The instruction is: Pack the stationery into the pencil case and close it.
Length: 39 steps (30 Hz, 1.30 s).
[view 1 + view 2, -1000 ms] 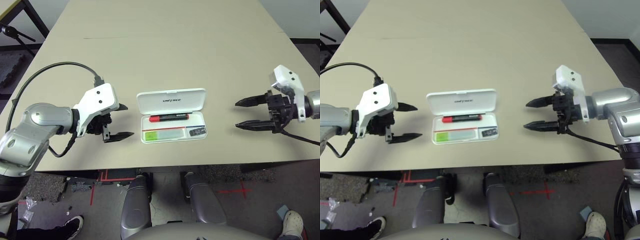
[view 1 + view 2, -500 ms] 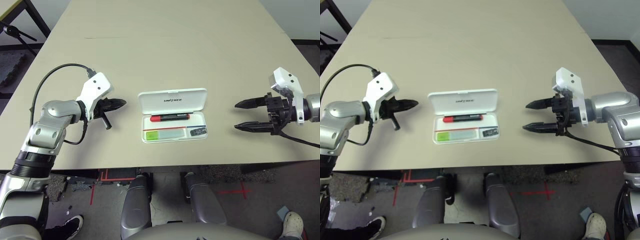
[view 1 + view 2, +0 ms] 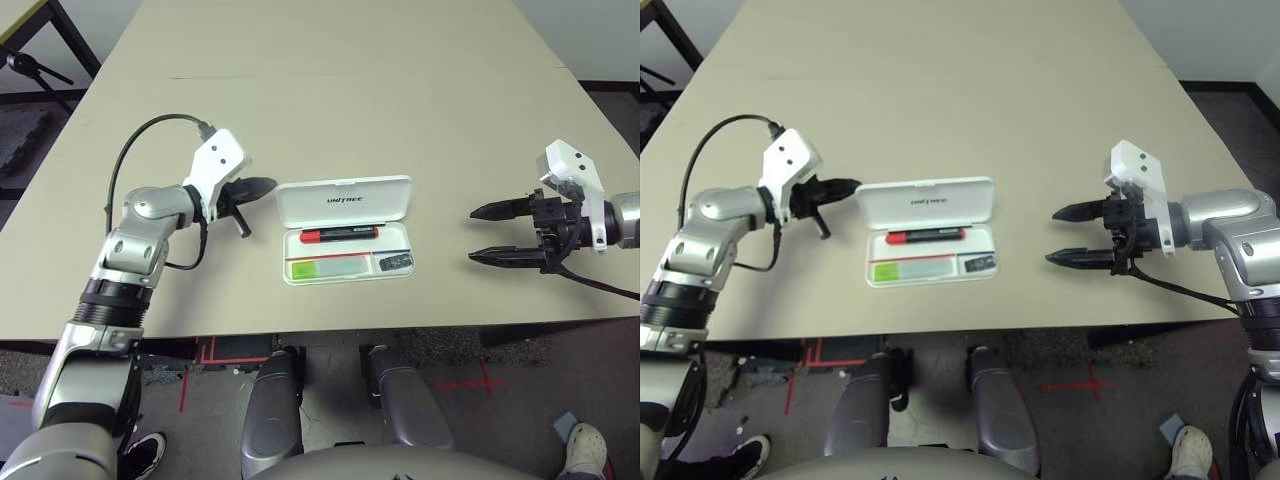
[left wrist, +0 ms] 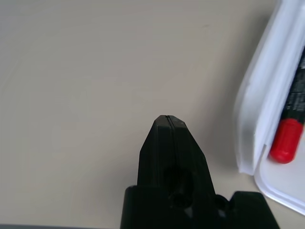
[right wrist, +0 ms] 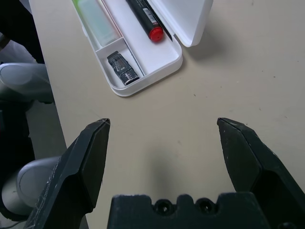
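The left gripper point(image 3: 262, 186) has snapped shut, empty, and moved up beside the open pencil case point(image 3: 346, 229) at frame centre, seemingly to push its lid point(image 3: 343, 201) down; the right gripper point(image 3: 490, 234) stays wide open.

Silver jointed arms, white wrist housings, black cables, seemingly black-fingered grippers.

I see a broad beige surface point(image 3: 330, 90) running away from me, matte and evenly lit, with a thin dark line point(image 3: 205, 76) marked on it far back on the left. Beyond its left edge stands a black metal frame point(image 3: 60, 40) on a grey floor. Below the near edge, red tape marks point(image 3: 470, 380) cross a speckled grey floor point(image 3: 520, 400). At the far right corner there is pale wall point(image 3: 600, 35).
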Motion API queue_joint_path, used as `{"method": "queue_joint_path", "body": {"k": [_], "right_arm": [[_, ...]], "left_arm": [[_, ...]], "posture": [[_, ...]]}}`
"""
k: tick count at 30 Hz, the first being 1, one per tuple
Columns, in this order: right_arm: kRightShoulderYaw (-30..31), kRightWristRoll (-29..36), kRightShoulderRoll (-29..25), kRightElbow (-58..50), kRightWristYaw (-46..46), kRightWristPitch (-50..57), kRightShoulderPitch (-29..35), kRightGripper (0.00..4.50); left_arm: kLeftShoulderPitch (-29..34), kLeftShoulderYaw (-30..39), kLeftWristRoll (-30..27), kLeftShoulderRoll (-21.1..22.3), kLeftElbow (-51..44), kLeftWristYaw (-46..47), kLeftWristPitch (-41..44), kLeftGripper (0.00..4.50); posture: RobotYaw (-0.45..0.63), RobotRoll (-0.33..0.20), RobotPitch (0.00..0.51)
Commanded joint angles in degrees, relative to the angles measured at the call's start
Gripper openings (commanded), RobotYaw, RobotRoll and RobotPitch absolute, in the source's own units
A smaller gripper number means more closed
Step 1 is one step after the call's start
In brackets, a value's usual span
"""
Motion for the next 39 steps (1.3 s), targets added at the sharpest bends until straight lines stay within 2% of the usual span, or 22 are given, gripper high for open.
{"method": "queue_joint_path", "body": {"k": [1, 10, 16, 22, 32, 36, 39], "right_arm": [[-0.86, -0.07, -0.59, -0.85, -0.11, -0.55, 0.67, 4.50], [-0.62, 0.06, -0.13, -0.87, -0.23, -0.65, 0.93, 4.50], [-0.63, 0.03, 0.31, -0.87, -0.78, -0.62, 0.84, 4.50], [-0.83, 0.39, 0.13, -2.02, -1.15, -0.28, 2.25, 4.50], [-1.39, 1.21, 0.51, -3.26, -2.29, 0.49, 3.45, 4.50], [-1.79, 1.18, 1.58, -2.94, -4.34, -0.07, 3.39, 4.50], [-3.10, 1.38, 4.14, -2.10, -7.77, -0.71, 2.52, 4.50]], "left_arm": [[1.41, -0.72, -2.41, 0.15, -4.07, -3.27, 2.14, 0.02], [6.80, -1.55, -9.83, 0.19, -16.28, -7.99, 10.82, 0.02], [10.81, -5.01, -9.89, 0.69, -20.68, -8.82, 14.53, 0.02], [12.61, -8.58, -7.42, -0.90, -19.35, -6.87, 13.94, 0.02], [13.52, -12.21, -4.97, -0.02, -17.29, -6.99, 13.93, 0.02], [13.84, -11.50, -5.11, 0.06, -17.26, -6.70, 12.70, 0.02], [13.26, -6.79, -5.51, -3.34, -15.19, -1.32, 8.25, 0.02]], "posture": [[-0.12, 0.000, 0.177], [-0.12, 0.000, 0.181], [-0.11, 0.000, 0.185], [-0.12, 0.000, 0.193], [-0.12, 0.000, 0.205], [-0.12, 0.000, 0.208], [-0.12, 0.000, 0.209]]}}
